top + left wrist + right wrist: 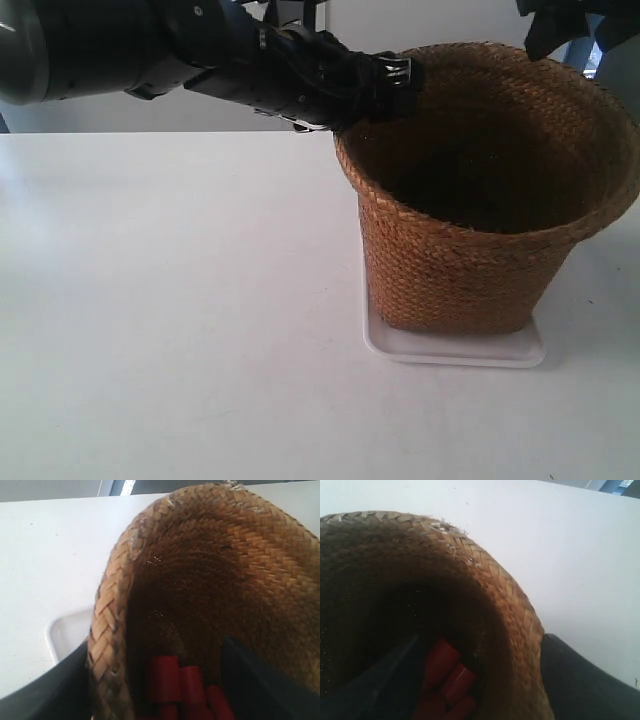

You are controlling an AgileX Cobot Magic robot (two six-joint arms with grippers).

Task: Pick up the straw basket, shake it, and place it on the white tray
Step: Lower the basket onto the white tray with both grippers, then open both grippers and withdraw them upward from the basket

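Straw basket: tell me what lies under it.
The white tray lies under the straw basket. Only the tray's front rim and corners show. The basket's base covers the rest, so nothing else beneath it can be checked.

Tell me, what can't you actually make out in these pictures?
- Red pieces, low in both wrist views: blurred and cut by the picture's edge. Whether they are contents or gripper parts, I cannot tell.
- Floor of the straw basket: too dark in every view.
- Arm at the exterior view's right: mostly cut off by the top edge.
- White tray: largely covered by the basket.
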